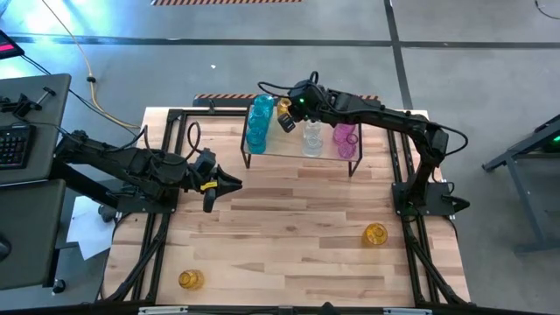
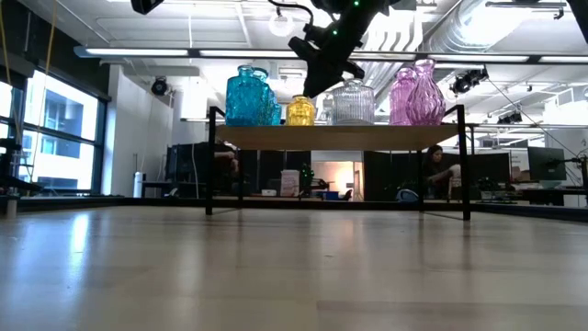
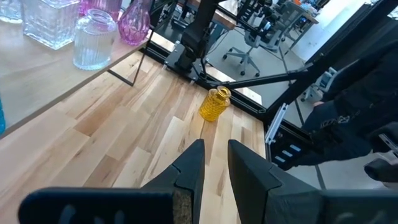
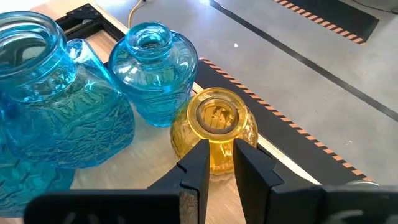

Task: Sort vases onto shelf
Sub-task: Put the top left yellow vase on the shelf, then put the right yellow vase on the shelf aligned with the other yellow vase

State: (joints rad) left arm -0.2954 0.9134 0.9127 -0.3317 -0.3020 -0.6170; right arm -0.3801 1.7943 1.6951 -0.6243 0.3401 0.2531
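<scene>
The shelf (image 1: 289,156) stands at the table's far middle. On it stand three teal-blue vases (image 4: 155,71), a yellow vase (image 4: 214,127), clear vases (image 1: 312,137) and pink vases (image 2: 413,92). My right gripper (image 4: 221,146) hovers over the shelf's far side, slanting down. Its fingers are only a little apart, just at the yellow vase's rim, with nothing between them. My left gripper (image 3: 216,149) hangs above the table's left middle, also barely open and holding nothing. Two more yellow vases (image 1: 374,234) (image 1: 191,279) stand on the tabletop. My right gripper has its fingertips (image 4: 200,152) at the near side of the yellow vase's rim (image 4: 214,138), coming slanting from above. I cannot tell whether they touch it. The vase stands upright on the shelf board.
The teal-blue vases stand close beside the yellow one on the shelf's left end. Black frame rails (image 1: 162,175) run along the table's left and right sides. The tabletop between the shelf and the near edge is bare wood except for the two yellow vases.
</scene>
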